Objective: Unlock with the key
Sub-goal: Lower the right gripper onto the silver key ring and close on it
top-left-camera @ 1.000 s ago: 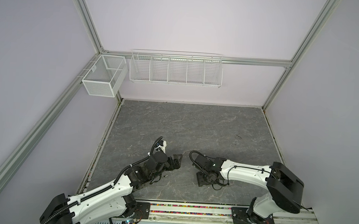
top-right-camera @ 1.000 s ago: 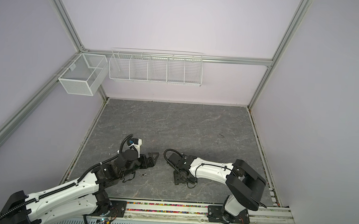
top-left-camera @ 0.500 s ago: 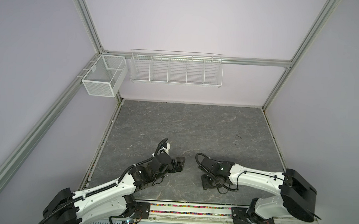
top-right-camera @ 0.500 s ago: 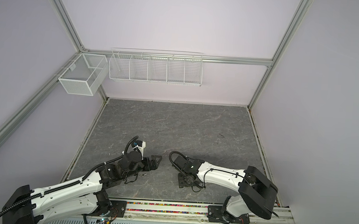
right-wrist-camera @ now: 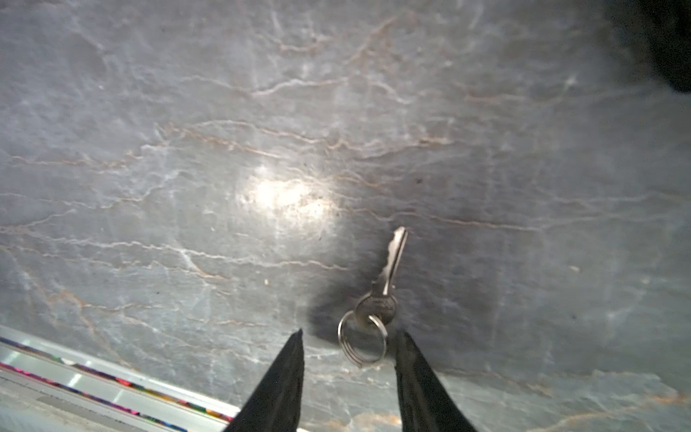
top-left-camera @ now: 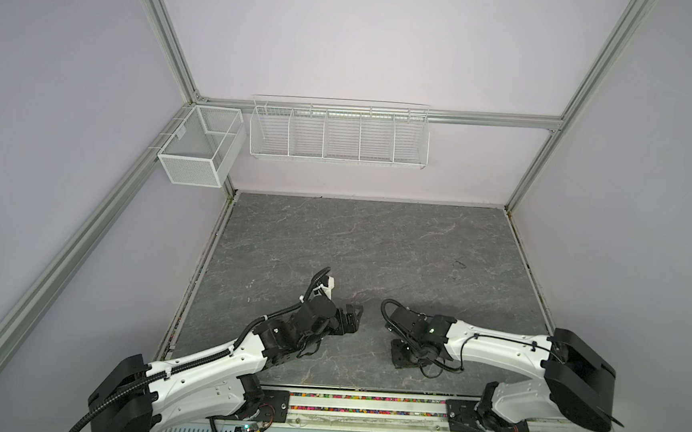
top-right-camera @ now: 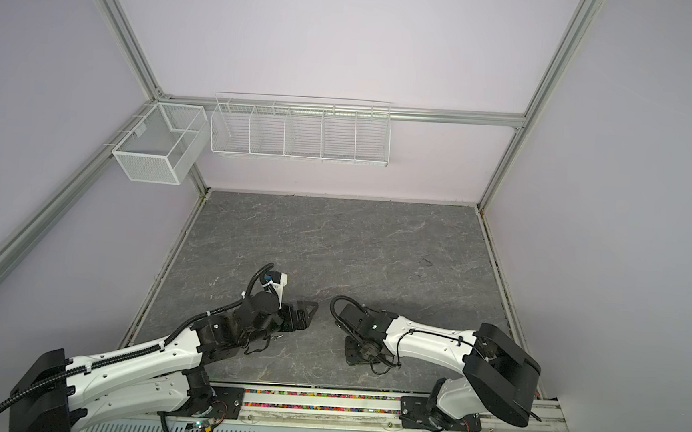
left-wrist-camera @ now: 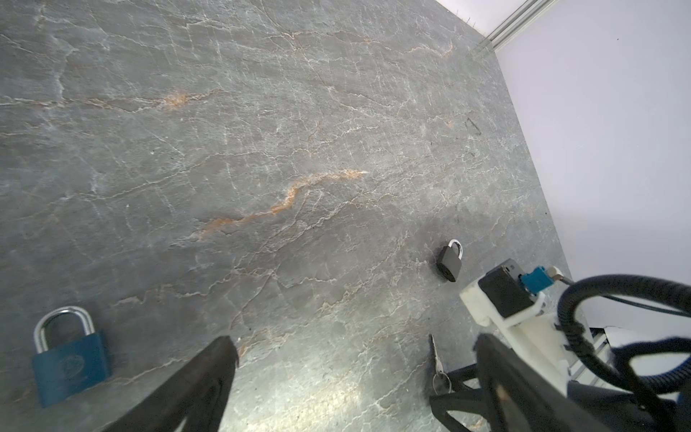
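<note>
Two white-and-black robot arms reach low over the grey marbled tabletop in both top views. The left gripper stands spread wide, and the right gripper points down, hiding what lies beneath it.

From the left wrist, a small silver key on a split ring lies flat. A little black padlock sits near the key, and a blue padlock with a steel shackle lies well apart from the key.

From the right wrist, the key's ring rests between the right gripper's parted fingertips, neither clearly touching it.
</note>
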